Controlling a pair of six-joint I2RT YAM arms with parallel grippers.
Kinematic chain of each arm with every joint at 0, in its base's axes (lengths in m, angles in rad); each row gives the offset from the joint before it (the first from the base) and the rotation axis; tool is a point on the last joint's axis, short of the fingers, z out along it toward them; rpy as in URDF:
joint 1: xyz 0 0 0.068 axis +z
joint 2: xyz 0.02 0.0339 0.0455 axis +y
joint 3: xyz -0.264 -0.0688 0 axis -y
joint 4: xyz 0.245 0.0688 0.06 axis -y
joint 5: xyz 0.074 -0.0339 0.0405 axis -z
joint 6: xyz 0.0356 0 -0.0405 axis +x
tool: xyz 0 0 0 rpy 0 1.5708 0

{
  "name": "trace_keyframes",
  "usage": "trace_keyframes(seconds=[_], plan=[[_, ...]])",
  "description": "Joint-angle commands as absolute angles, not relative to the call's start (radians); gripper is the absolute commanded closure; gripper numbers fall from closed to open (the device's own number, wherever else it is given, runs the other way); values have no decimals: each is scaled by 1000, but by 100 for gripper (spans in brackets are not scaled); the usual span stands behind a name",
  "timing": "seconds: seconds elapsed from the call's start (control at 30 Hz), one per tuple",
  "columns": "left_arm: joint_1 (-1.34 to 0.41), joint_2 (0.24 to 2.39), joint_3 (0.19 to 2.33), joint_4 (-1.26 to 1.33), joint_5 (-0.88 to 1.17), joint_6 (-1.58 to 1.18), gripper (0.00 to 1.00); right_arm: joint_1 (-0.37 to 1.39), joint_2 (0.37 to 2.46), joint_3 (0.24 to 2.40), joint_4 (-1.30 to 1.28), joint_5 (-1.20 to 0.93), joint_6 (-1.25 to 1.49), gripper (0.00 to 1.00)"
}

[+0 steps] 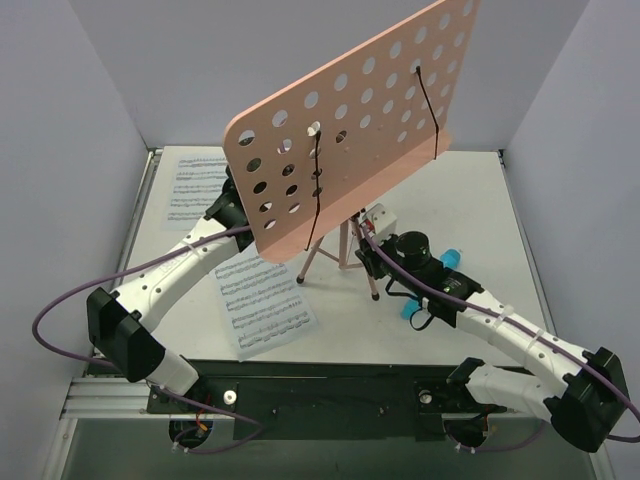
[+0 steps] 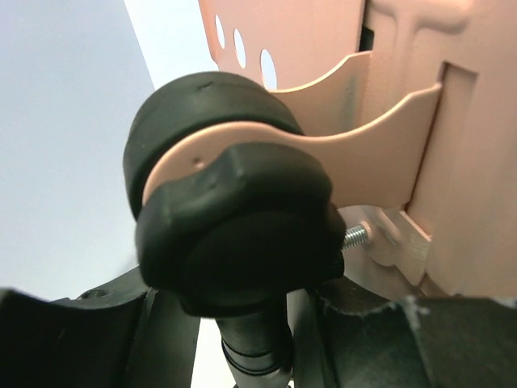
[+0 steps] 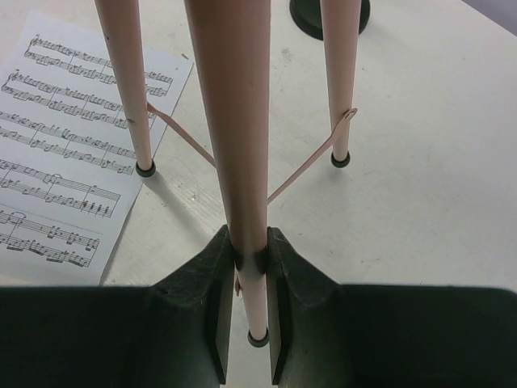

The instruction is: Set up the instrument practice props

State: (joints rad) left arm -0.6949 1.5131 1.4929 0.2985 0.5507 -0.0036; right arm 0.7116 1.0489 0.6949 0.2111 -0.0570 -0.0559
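Pink stand desk (image 1: pixel 350 120) is mounted on the tripod (image 1: pixel 343 250), which stands mid-worktop (image 1: pixel 470 210). Right gripper (image 3: pixel 249 279) jaws pinch one tripod leg (image 3: pixel 230 121). Left gripper (image 1: pixel 238 200) is behind the desk at the black knob (image 2: pixel 234 234); can't tell if its jaws grip it. One sheet page (image 1: pixel 262 300) lies at 7 o'clock of the tripod, another page (image 1: pixel 195 185) at 10 o'clock.
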Motion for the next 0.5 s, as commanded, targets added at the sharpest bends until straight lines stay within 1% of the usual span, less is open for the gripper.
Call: trace_keyframes(seconds=[0.0, 0.3, 0.47], plan=[[-666, 1471, 1614, 380, 526, 184, 100, 701, 976, 775, 161, 80, -49, 100], [-667, 1572, 1723, 333, 580, 210, 100, 701, 943, 825, -26, 103, 0, 100], [-678, 1603, 1770, 264, 572, 294, 100, 703, 934, 834, -93, 112, 57, 100]])
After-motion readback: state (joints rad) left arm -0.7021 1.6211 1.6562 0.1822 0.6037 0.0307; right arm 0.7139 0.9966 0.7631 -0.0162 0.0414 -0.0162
